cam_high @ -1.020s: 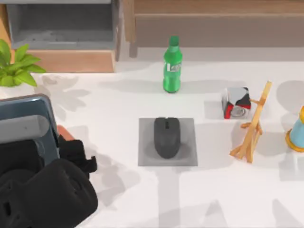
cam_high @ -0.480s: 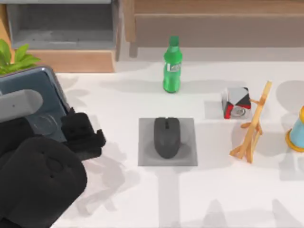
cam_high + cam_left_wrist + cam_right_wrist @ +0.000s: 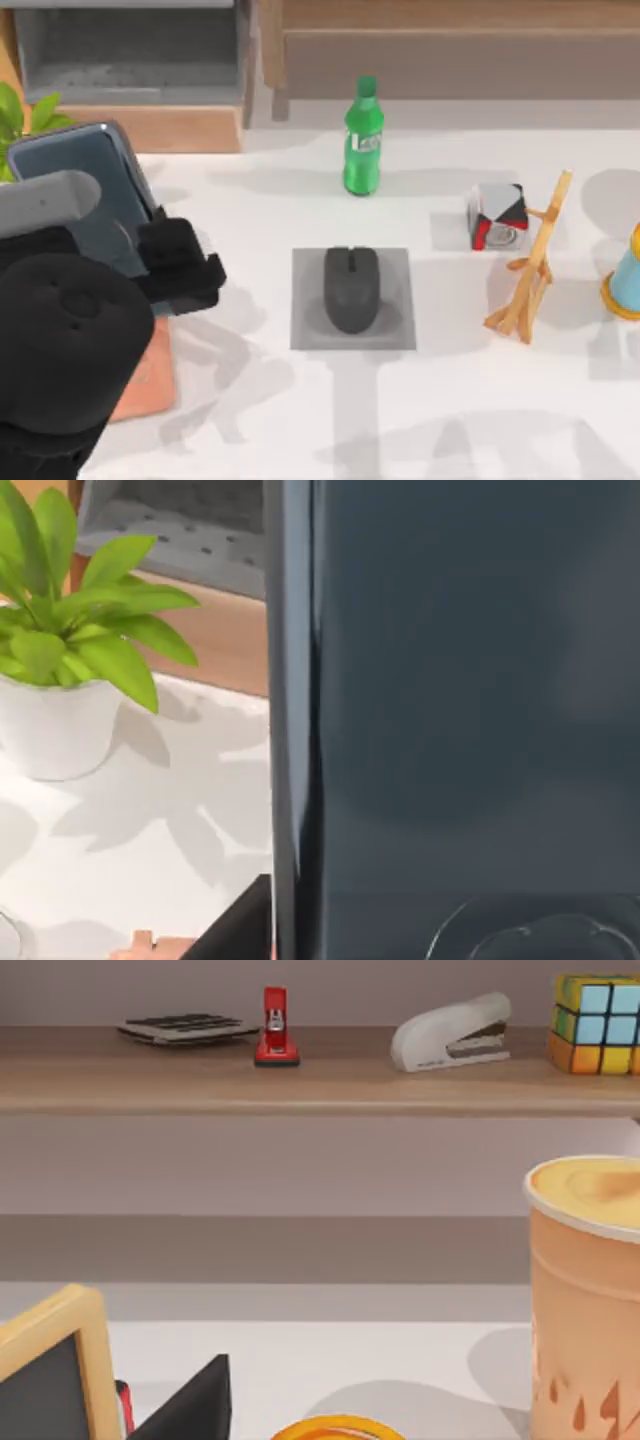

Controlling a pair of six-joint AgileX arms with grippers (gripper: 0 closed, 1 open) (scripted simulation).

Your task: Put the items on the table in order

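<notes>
The dark blue-grey smartphone [image 3: 80, 165] hangs tilted above the left side of the white table [image 3: 450, 400], with my left gripper [image 3: 110, 235] shut on it. In the left wrist view the smartphone [image 3: 470, 710] stands close to the camera as a dark slab. A matte black mouse [image 3: 351, 288] lies on a grey pad [image 3: 303, 330] at the table's middle, to the right of that gripper. My right arm is parked off the right side; a dark part of it [image 3: 190, 1405] shows in the right wrist view.
A green bottle [image 3: 362, 135] stands behind the mouse. A red-white can [image 3: 497, 217], a wooden stand [image 3: 530, 275] and a blue-yellow object [image 3: 625, 280] are at the right. A potted plant [image 3: 25, 115] sits back left. A salmon mat [image 3: 145, 375] lies under my left arm.
My left gripper has carried the smartphone up and toward the back of the table, a little to the right. The salmon mat under the arm has come into sight.
</notes>
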